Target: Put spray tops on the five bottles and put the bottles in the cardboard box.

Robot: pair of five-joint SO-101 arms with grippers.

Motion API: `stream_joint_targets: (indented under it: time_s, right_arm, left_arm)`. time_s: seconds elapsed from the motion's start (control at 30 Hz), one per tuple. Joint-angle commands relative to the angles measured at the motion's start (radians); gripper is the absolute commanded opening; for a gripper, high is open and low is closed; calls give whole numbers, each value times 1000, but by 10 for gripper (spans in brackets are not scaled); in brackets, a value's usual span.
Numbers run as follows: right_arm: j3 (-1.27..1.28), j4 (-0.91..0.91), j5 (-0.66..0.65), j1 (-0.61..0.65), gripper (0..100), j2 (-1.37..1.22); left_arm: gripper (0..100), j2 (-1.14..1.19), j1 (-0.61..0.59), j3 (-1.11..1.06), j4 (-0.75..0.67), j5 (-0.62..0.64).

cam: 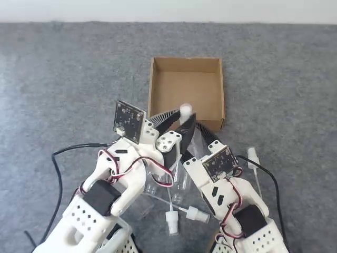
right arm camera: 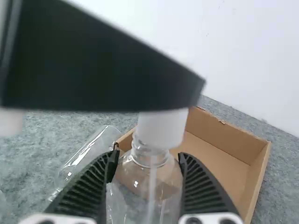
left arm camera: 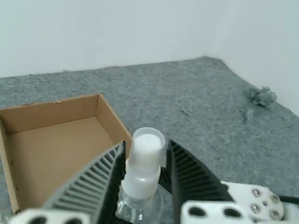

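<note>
High view: loose spray tops (cam: 197, 214)

Grey carpet (cam: 63, 79), white wall (left arm camera: 93, 32)

The box (cam: 151, 89) is open from above, bare bench (cam: 63, 79) on both sides. At its near wall the left gripper (left arm camera: 145, 156) and right gripper (right arm camera: 147, 161) crowd one bottle (right arm camera: 140, 186) and its spray top (left arm camera: 147, 142); loose tops (cam: 172, 221) litter the bench between the arms.

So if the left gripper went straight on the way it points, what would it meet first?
Probably the cardboard box: the left gripper, opening around the spray top, points toward it, but depth is unclear.
</note>
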State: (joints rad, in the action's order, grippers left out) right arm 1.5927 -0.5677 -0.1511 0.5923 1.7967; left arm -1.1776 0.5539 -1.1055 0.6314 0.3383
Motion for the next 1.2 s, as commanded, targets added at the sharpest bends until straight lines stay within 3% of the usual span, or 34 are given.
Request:
stream_joint_targets:
  time_s: [0.0,0.23,0.63,0.83,1.17]
  right_arm:
    - [2,-7,-14,-22,6,19]
    - [2,-2,-6,-68,6,19]
    - [2,-1,-6,-74,6,19]
    - [2,2,-6,-77,6,19]
    - [-38,1,100,-194,6,19]
  left_arm:
    - [192,-11,6,7,41,-12]
    - [288,-20,6,19,84,-12]
    - [286,-21,-3,122,178,-15]
    - [286,-21,-3,124,178,-91]
    - [286,-21,-55,128,172,-94]
